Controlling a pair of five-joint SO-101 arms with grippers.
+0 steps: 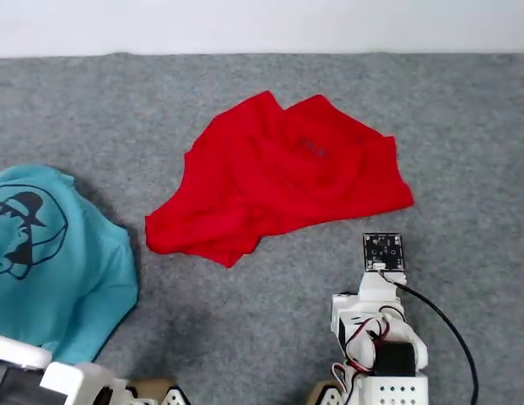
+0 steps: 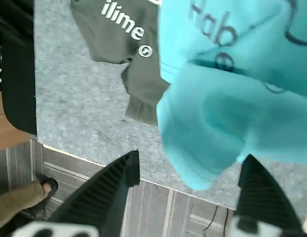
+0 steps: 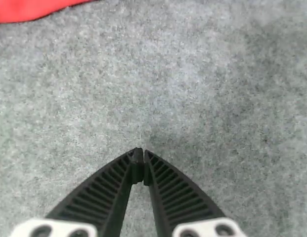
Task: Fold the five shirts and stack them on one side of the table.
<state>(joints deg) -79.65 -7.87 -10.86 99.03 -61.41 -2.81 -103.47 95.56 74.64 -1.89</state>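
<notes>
Two states: left tool (image 2: 191, 158) spread wide over teal shirt (image 2: 232, 98), right tool (image 3: 142, 155) pinched closed above bench (image 3: 217, 74).

Red shirt (image 1: 278, 177): soft matt cloth, creased. Desk (image 1: 464, 126): grey felt-like covering, rough, matt. Right gripper (image 3: 141, 165): black ribbed matt plastic.

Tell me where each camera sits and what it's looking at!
High view: overhead, looking down on red shirt, teal shirt; right arm shows.
Left wrist view: on left arm, facing teal shirt, dark shirt past open left gripper.
Right wrist view: on right arm, facing grey mat past shut right gripper.
Shared: teal shirt, in high and left wrist views.
</notes>
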